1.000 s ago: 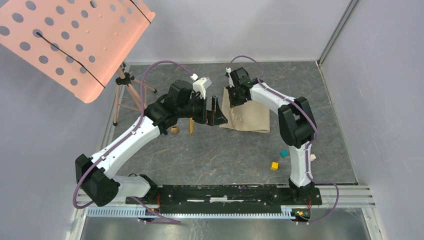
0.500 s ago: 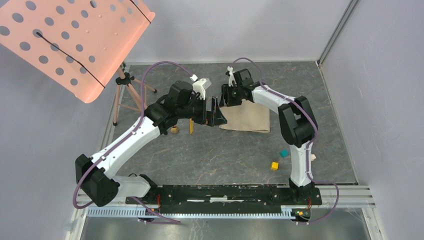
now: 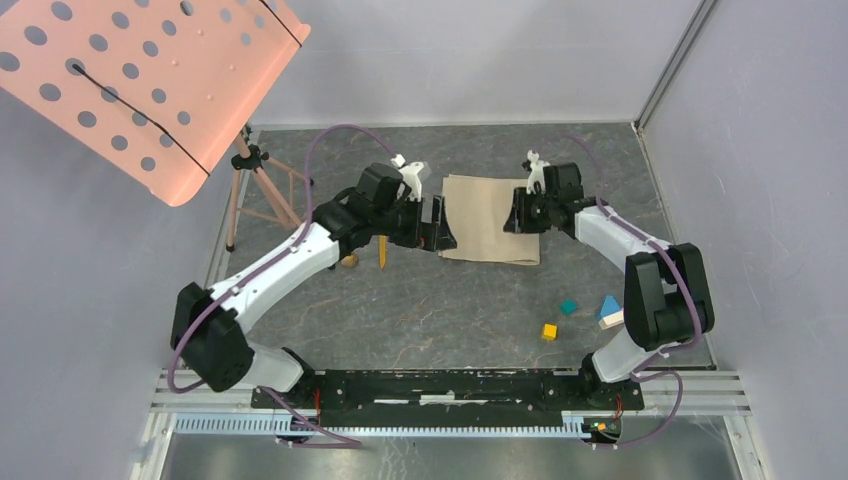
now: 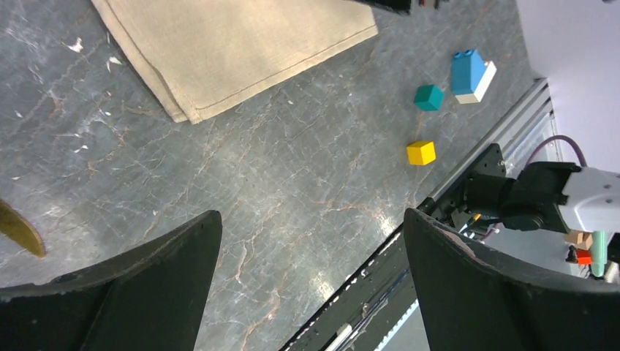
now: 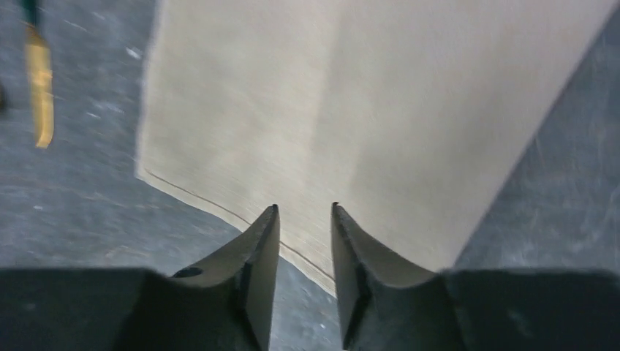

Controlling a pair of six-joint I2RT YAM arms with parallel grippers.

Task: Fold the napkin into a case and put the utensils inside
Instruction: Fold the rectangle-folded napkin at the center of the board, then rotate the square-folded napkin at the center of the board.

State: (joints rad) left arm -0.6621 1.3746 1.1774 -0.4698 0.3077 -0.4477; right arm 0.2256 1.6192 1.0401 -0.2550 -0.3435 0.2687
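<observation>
Utensil (image 3: 383, 252) half-hidden under L arm (image 3: 322, 240)

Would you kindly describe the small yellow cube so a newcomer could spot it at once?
On the grey marbled table, find the cluster of blocks between the beige napkin and the near rail. The yellow cube lies closest to the rail, the only yellow piece beside a teal cube and a blue block.

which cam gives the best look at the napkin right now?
Top external: the napkin lies flat, nearly its whole outline in frame. Left wrist catches only two corners and the edge between them, the rest cut off at the top edge. Right wrist is close and blurred, the cloth cropped at the top.
</observation>
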